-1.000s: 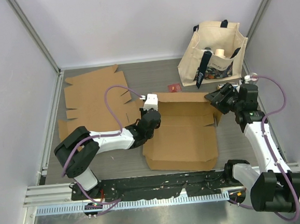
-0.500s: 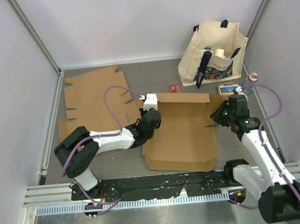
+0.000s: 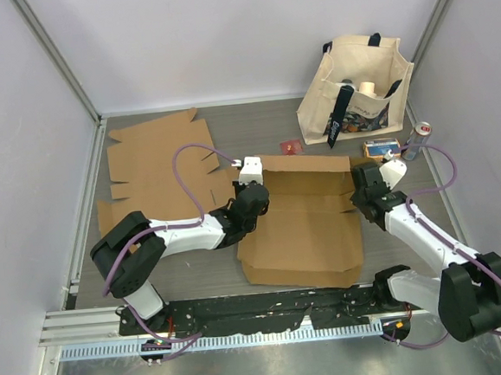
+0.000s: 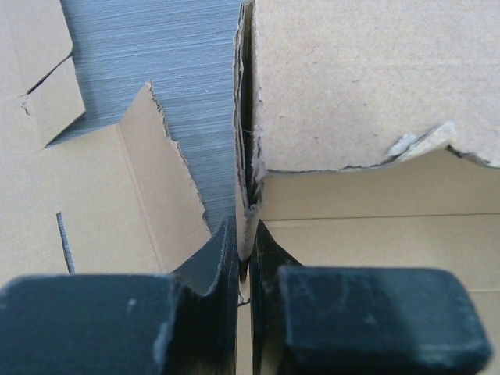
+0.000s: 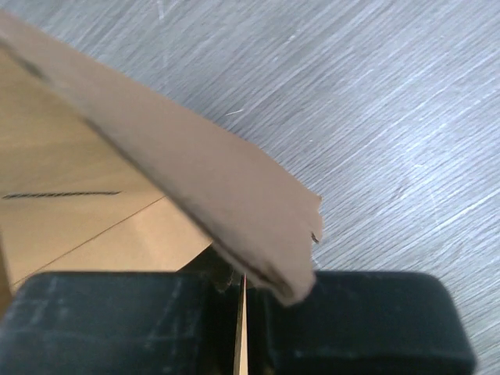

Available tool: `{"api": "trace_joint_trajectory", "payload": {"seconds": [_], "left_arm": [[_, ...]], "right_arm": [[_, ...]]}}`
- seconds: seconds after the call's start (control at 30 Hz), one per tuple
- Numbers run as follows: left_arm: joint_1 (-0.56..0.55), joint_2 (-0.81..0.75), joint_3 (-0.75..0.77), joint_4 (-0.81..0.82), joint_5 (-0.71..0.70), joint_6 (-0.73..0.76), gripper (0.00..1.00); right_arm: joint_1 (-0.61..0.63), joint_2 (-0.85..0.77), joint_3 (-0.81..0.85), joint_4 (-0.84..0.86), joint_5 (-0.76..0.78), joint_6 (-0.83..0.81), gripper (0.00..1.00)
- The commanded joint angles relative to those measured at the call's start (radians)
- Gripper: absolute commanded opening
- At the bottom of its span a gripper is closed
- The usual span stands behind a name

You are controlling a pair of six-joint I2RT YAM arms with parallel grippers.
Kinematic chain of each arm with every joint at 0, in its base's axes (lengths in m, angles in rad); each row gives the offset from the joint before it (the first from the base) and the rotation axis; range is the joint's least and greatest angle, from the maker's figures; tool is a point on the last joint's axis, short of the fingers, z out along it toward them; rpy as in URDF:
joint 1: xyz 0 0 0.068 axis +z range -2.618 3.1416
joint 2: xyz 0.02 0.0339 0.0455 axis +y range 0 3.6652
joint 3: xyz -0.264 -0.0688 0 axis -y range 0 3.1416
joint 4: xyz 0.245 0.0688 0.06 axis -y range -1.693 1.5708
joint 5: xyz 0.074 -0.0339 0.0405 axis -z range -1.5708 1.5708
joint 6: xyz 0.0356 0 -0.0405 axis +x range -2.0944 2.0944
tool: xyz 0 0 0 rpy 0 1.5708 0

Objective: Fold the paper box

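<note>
Cardboard fills the middle of the top view: the paper box (image 3: 301, 227) sits open on the table (image 3: 254, 122), its far wall raised. At its upper left corner the left gripper (image 3: 249, 196) is clamped on the left wall, the thin edge pinched between its 2 fingers (image 4: 211, 266). At the right edge the right gripper (image 3: 362, 198) is shut against the side flap. A flat cardboard sheet (image 3: 157, 160) lies left, a tote bag (image 3: 355, 88) upper right.
</note>
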Motion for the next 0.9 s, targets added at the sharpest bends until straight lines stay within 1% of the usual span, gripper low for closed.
{"api": "trace_joint_trajectory", "payload": {"seconds": [0.0,0.03,0.23,0.4,0.53,0.6,0.7,0.87], "left_arm": [[-0.001,-0.022,0.009,0.018,-0.003,-0.014,0.0],[-0.001,-0.025,0.007,0.018,-0.003,-0.011,0.0],[-0.001,-0.028,-0.001,0.031,0.006,-0.01,0.0],[-0.001,-0.022,0.007,0.033,0.012,-0.01,0.0],[-0.001,-0.02,0.009,0.031,0.014,-0.01,0.0],[-0.001,-0.025,0.004,0.031,0.015,-0.01,0.0],[-0.001,-0.029,-0.004,0.036,0.018,-0.011,0.0],[-0.001,-0.02,0.007,0.018,0.029,-0.013,0.0]], "right_arm": [[0.001,0.036,-0.028,0.103,0.14,0.066,0.02],[0.001,0.05,-0.03,0.106,0.143,0.066,0.02],[0.001,0.061,-0.102,0.259,0.114,0.053,0.01],[0.003,0.101,-0.11,0.293,0.036,0.049,0.01],[0.003,0.061,-0.139,0.353,-0.05,0.046,0.01],[0.003,0.029,-0.143,0.368,-0.134,0.046,0.01],[0.015,-0.008,-0.16,0.39,-0.197,0.078,0.01],[0.029,-0.029,-0.189,0.385,-0.198,0.098,0.01]]}}
